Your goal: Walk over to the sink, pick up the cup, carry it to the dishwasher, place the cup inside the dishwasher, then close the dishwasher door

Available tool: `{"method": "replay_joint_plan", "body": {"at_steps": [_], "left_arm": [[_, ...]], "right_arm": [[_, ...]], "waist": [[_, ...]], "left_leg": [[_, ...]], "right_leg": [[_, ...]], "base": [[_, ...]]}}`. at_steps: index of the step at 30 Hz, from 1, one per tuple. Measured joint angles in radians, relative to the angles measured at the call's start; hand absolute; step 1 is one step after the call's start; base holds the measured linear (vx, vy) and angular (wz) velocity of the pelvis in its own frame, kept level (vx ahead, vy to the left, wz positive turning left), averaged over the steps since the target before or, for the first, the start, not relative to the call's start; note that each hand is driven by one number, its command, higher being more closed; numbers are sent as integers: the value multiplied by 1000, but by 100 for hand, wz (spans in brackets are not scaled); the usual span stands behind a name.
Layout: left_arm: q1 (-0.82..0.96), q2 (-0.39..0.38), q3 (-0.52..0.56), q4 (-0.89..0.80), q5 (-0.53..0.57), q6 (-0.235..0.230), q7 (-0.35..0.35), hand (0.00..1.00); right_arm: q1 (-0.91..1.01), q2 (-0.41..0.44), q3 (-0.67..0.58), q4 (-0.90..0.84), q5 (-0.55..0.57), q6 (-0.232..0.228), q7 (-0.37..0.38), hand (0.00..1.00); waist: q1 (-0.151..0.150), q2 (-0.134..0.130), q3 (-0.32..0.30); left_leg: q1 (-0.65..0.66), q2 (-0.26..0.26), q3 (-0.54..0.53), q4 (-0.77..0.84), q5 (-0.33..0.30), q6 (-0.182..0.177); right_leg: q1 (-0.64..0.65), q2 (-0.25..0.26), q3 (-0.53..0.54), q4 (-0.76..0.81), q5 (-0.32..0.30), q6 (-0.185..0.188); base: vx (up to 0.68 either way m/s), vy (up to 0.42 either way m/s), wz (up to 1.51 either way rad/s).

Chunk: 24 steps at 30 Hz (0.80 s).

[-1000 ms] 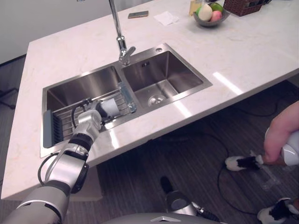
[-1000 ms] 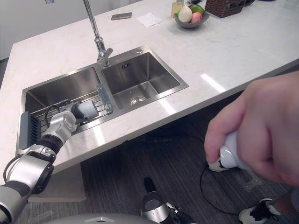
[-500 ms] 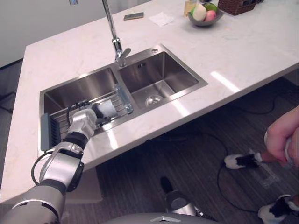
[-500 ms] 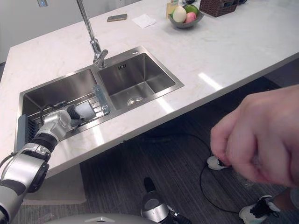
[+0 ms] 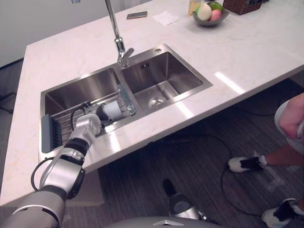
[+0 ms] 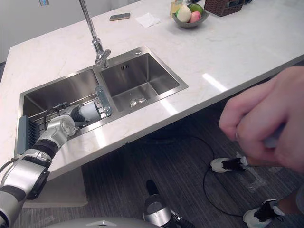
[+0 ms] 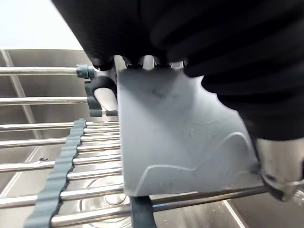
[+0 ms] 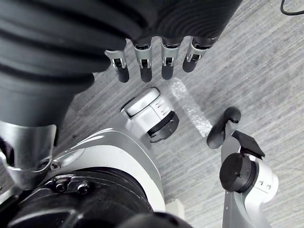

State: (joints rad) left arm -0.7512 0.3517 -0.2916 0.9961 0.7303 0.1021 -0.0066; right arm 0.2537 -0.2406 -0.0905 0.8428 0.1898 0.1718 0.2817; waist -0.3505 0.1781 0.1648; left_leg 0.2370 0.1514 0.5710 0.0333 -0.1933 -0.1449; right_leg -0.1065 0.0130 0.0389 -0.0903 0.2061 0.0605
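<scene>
l hand (image 5: 96, 116) was closed round the cup (image 5: 112, 110): fingers (image 7: 142, 61) hooked over its far side, thumb (image 7: 102, 92) against its flank. cup was pale grey-white and lay on its side on the wire rack (image 5: 66, 121) that spanned the l basin of the sink (image 5: 159, 47). in the l wrist view its lower edge met the rack's bars (couldn't tell if it was lifted off them at all). rack had a grey end piece at each end, and the cup sat near the one by the divider btw the basins. r basin showed its drain (image 5: 156, 101). faucet (image 5: 116, 28) rose just behind the divider.

counter (image 5: 256, 52) was pale marble. a phone (image 5: 136, 15), napkin (image 5: 166, 18), fruit bowl (image 5: 210, 12) and wicker basket (image 5: 244, 5) sat along its far side, well apart from the sink.

r hand (image 8: 145, 66) hung over the dark floor (image 8: 266, 61), fingers straight & relaxed, gripping nothing.

person's hand (image 6: 266, 128) was at the r edge of the head views, curled, w/ smth pale btw its fingers. person's shoe (image 5: 244, 164) was on the floor below.
</scene>
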Motion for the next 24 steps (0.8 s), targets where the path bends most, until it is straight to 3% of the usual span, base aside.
{"method": "replay_joint_plan", "body": {"at_steps": [11, 16, 24], "left_arm": [[-4, 3, -25, -6, -37, -78, 49, 100], [2, 2, -21, -20, -120, -98, 80, 100], [35, -9, 59, -73, -200, -128, 151, 100]], "right_arm": [[-3, 0, 2, 37, 8, -38, 1, 0], [-3, 0, 2, 40, 11, -40, 2, 0], [-3, 4, 7, 61, 20, -51, 1, 0]], "waist": [[6, 2, -1], [17, 1, 0], [31, -3, 2]], "left_leg": [[-10, 0, -22, 0, 2, 3], [-10, 0, -25, 1, 2, 4], [-9, 0, -32, 0, 4, 6]], "right_leg": [[1, -7, -20, 0, -3, -3], [2, -8, -23, 0, -3, -3], [6, -10, -31, 0, -1, -7]], "base": [[-26, -30, 5], [-38, -42, 2], [-35, -37, 2]]}}
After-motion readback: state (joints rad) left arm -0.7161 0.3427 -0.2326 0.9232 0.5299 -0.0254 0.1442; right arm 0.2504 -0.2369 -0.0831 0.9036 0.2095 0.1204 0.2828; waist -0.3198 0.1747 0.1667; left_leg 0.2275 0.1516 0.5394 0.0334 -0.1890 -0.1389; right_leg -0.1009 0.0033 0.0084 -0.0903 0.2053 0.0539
